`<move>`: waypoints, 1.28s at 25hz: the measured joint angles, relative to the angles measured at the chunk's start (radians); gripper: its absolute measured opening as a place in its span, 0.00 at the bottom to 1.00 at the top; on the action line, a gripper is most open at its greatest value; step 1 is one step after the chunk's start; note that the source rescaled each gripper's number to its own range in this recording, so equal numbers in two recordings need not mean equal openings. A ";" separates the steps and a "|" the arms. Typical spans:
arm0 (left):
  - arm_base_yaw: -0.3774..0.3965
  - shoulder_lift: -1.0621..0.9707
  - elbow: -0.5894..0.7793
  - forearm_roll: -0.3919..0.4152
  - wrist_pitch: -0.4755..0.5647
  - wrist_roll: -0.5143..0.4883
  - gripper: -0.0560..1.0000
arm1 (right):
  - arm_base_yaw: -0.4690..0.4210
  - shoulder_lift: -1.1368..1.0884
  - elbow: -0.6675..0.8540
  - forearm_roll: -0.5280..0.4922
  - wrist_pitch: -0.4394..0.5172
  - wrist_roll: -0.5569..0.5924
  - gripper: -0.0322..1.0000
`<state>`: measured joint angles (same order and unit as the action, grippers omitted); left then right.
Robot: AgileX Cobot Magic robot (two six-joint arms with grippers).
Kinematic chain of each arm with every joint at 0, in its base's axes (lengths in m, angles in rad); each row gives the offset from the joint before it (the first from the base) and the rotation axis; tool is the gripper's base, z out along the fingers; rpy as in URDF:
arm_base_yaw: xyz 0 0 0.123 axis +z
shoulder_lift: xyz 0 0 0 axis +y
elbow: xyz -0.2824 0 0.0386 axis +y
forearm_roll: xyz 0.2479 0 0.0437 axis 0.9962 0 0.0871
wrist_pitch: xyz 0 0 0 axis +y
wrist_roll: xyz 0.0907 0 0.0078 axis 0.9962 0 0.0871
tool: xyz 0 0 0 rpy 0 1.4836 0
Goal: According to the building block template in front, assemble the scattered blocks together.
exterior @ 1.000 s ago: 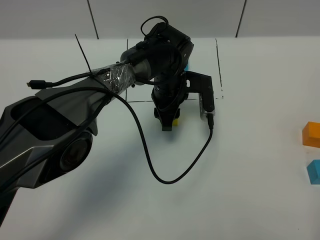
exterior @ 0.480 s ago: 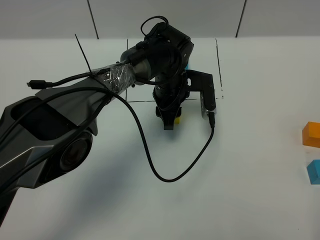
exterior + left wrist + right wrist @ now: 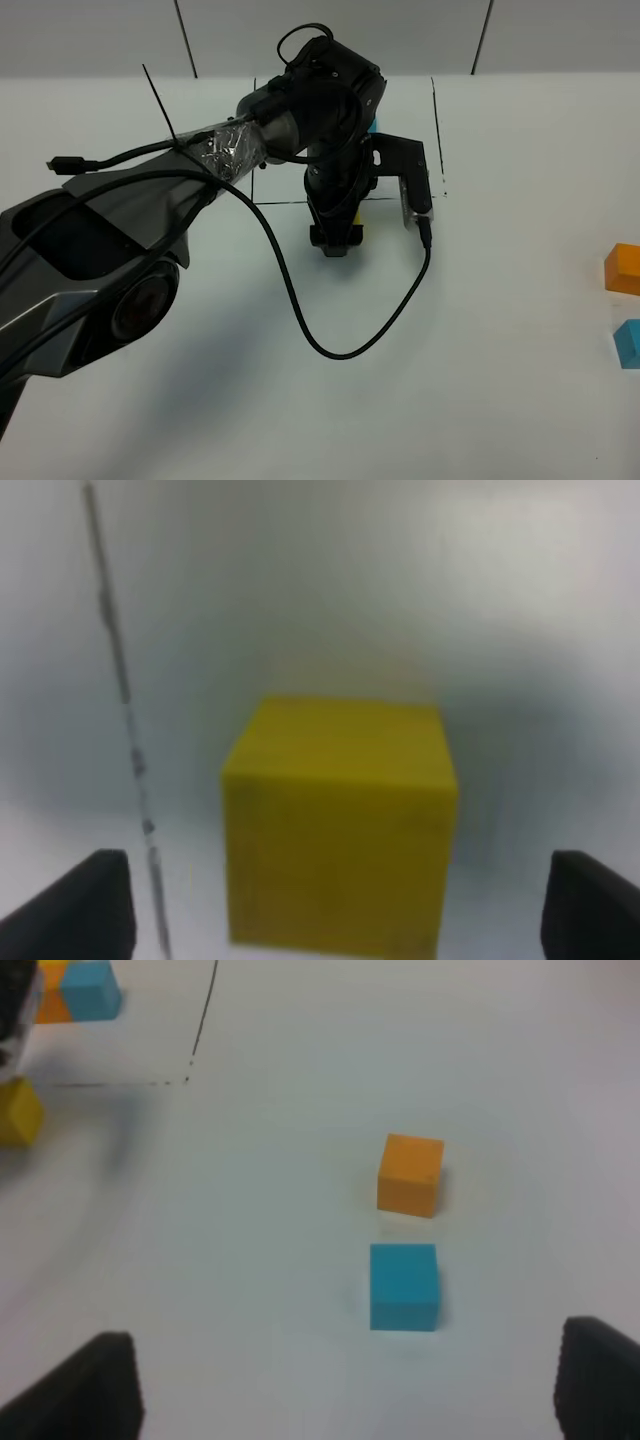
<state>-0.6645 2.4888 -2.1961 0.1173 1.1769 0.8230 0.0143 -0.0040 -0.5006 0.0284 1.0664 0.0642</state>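
The yellow block (image 3: 340, 830) rests on the white table just in front of the black frame line (image 3: 125, 740). My left gripper (image 3: 340, 910) is open, its dark fingertips (image 3: 85, 905) standing well clear on either side of the cube. From above, that gripper (image 3: 332, 245) hangs over the yellow block (image 3: 356, 226) and hides most of it. Of the template, only a blue cube (image 3: 373, 127) shows behind the arm; its orange and blue cubes (image 3: 75, 990) show in the right wrist view. The orange block (image 3: 410, 1173) and blue block (image 3: 404, 1285) lie apart ahead of my open, empty right gripper (image 3: 345, 1390).
The left arm's black cable (image 3: 330, 345) loops over the table in front of the gripper. The orange block (image 3: 625, 268) and blue block (image 3: 628, 343) sit at the table's far right edge. A drawn black rectangle (image 3: 436, 140) frames the template.
My left gripper has opened over the yellow block, which stands on the table. The left arm has barely moved. The right side has not moved.
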 joint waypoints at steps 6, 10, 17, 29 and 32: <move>0.018 -0.142 0.000 -0.009 0.013 -0.211 0.86 | 0.000 0.000 0.000 0.000 0.000 0.000 0.71; 0.110 -0.237 0.010 -0.043 0.014 -0.394 0.86 | 0.000 0.000 0.000 0.000 0.000 0.000 0.71; 0.381 -0.493 0.335 -0.117 0.014 -0.522 0.86 | 0.000 0.000 0.000 0.000 0.000 0.000 0.71; 0.605 -1.219 1.070 -0.131 -0.215 -0.755 0.84 | 0.000 0.000 0.000 0.000 0.000 0.000 0.71; 0.585 -1.412 1.208 -0.137 -0.254 -0.786 0.82 | 0.000 0.000 0.000 0.000 0.000 0.000 0.71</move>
<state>-0.0792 1.0770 -0.9880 -0.0197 0.9230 0.0373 0.0143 -0.0040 -0.5006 0.0284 1.0664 0.0642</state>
